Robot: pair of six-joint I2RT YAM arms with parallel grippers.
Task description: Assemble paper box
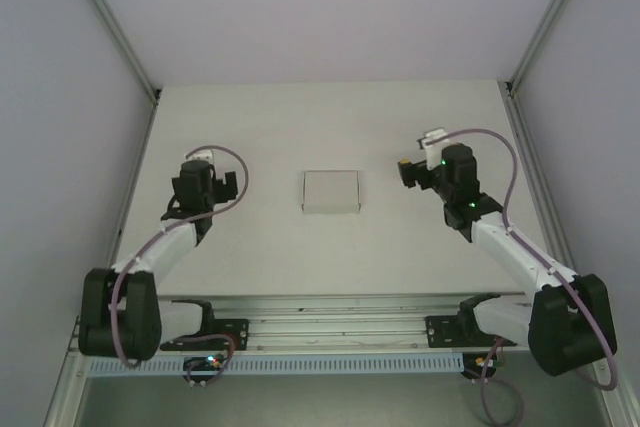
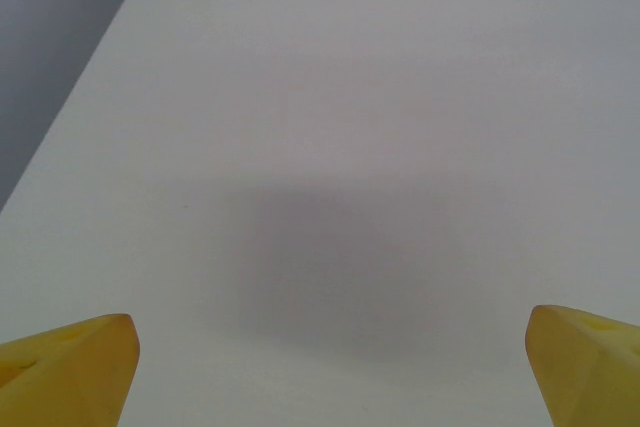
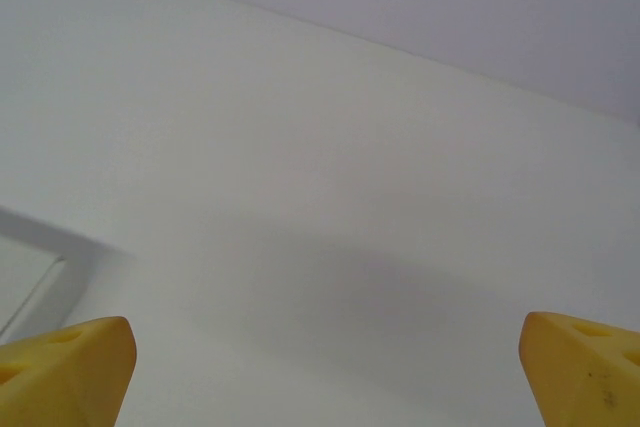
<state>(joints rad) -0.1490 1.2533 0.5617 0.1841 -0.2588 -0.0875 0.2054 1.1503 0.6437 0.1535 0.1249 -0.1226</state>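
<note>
Near edge: metal rail [image 1: 330, 312], arm bases bolted on. Further in, left side: left gripper [image 2: 330, 372], yellow fingertips [image 2: 70, 367] spread wide, nothing held, above bare white table [image 2: 350, 97]. Right side: right gripper [image 3: 325, 372], likewise spread wide and holding nothing. Between them, at table centre: paper box [image 1: 331, 191], white, rectangular, lying well apart from both grippers. Beyond: pale back wall [image 1: 330, 7].

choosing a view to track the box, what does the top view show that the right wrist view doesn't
Top view: the whole box, lying midway between the left gripper and right gripper. Right wrist view: the right gripper's yellow fingertips close up, wide apart. Both: the table and the box, though the wrist view catches just its corner at lower left.
</note>
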